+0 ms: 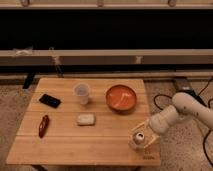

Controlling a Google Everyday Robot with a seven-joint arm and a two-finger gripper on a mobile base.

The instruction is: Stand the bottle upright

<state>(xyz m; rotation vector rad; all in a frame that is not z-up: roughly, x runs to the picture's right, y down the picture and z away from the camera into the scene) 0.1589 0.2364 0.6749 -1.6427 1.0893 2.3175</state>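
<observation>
One bottle (138,138) upright — end effector (145,136) open around it

Pale wooden-plank desk (65,145): matt, visible grain. Small clear plastic bottle with white cap (138,139): see-through, faintly yellowish, at the desk's front right corner. Gripper (142,136): smooth off-white plastic shell, jaws spread around the bottle. Translucent white plastic cup (82,93). Orange round bowl (120,97): glossy. Flat black phone (50,101): smooth, dark. Floor (12,107): speckled stone-like.

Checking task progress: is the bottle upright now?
Upright: the bottle stands near the table's front-right corner, white cap on top, gripper around it.
</observation>
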